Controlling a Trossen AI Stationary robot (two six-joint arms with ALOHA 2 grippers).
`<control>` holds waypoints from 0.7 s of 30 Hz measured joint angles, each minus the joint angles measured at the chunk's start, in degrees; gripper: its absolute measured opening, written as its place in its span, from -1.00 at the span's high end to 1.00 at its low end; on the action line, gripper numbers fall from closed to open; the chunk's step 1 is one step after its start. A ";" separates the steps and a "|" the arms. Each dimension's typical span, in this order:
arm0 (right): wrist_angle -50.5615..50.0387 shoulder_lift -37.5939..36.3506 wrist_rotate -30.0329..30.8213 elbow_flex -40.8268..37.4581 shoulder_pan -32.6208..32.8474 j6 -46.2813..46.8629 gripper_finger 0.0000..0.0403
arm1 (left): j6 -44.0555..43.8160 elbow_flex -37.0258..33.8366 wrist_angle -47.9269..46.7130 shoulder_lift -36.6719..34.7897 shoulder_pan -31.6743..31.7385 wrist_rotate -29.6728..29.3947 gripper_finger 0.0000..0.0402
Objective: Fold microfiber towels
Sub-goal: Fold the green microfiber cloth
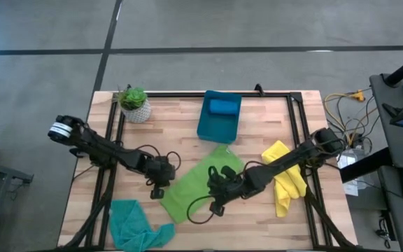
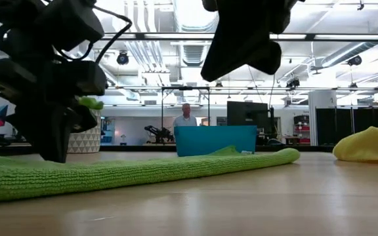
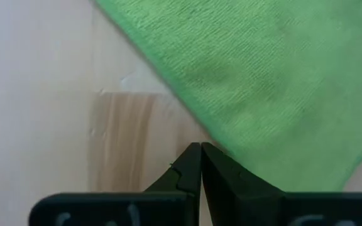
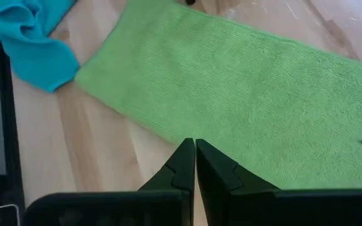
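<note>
A lime green towel (image 1: 200, 183) lies flat near the middle of a wooden table (image 1: 180, 115), a long strip whose length runs diagonally from the front left toward the back right, ending just in front of a blue bin (image 1: 219, 117). Both grippers sit at this towel with fingers pressed together, grasping nothing. The left gripper (image 1: 157, 187) is low at the towel's left long edge, with the cloth lying just ahead and to its right. The right gripper (image 1: 217, 190) hovers over the towel's right long edge, near its middle. Each arm is about equally near, one to each long side, so a fold across the short width looks likely.

A teal towel (image 1: 133, 222) lies bunched at the front left corner, and a yellow towel (image 1: 285, 176) is heaped to the right, partly under the right arm. A blue towel (image 1: 222, 106) rests rolled inside the bin. A potted plant (image 1: 134, 103) stands at the back left. From table height, the green towel's far end hides part of the bin.
</note>
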 joint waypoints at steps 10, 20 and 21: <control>-1.34 -1.93 0.86 0.00 6.60 1.16 0.96 | -5.84 10.42 4.10 10.50 -4.82 2.90 1.00; 16.70 0.53 0.16 -0.24 11.71 -2.86 0.95 | -4.35 22.80 -3.18 19.33 -9.07 2.26 1.00; 17.52 0.97 -0.30 -0.27 11.75 -3.15 0.93 | -4.31 22.50 -4.39 18.66 -9.08 1.52 1.00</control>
